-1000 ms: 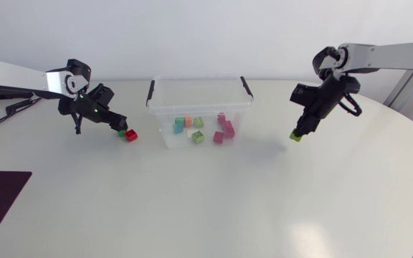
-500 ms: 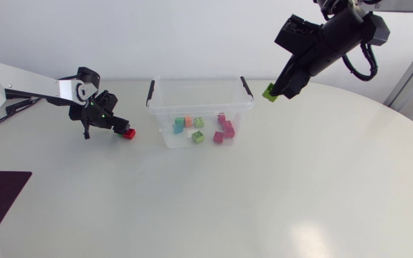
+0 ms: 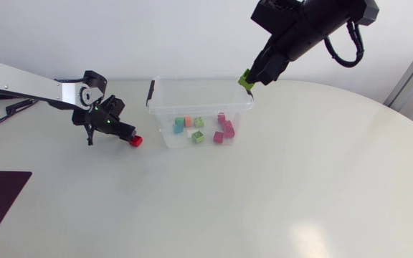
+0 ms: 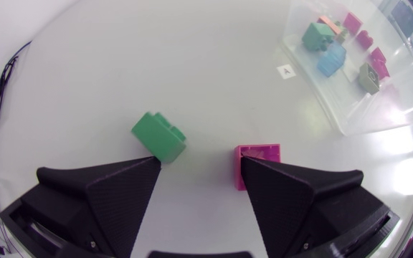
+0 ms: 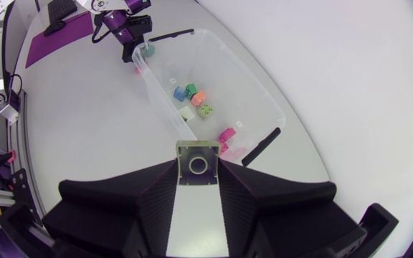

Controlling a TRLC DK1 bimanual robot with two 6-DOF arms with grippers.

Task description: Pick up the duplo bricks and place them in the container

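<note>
My left gripper (image 3: 124, 132) is down on the table, left of the clear container (image 3: 192, 107), and open. In the left wrist view a green brick (image 4: 160, 136) lies at one fingertip of that gripper (image 4: 199, 168) and a red brick (image 4: 257, 159) against the other, with bare table between the fingers. The head view shows only the red brick (image 3: 135, 140). My right gripper (image 3: 249, 76) hangs above the container's right end, shut on an olive-green brick (image 3: 245, 80). The right wrist view shows this brick (image 5: 198, 161) between the fingers, with the container (image 5: 214, 54) below.
Several bricks in blue, orange, green and pink (image 3: 201, 129) lie inside the container. Black handles sit at both of its ends. A dark purple mat (image 3: 2, 190) lies at the table's left edge, and cables trail behind the left arm.
My right arm has lifted and carried the olive-green brick leftward, from the table on the right to above the container's right end. My left gripper's fingers have narrowed and nudged the red brick slightly right.
</note>
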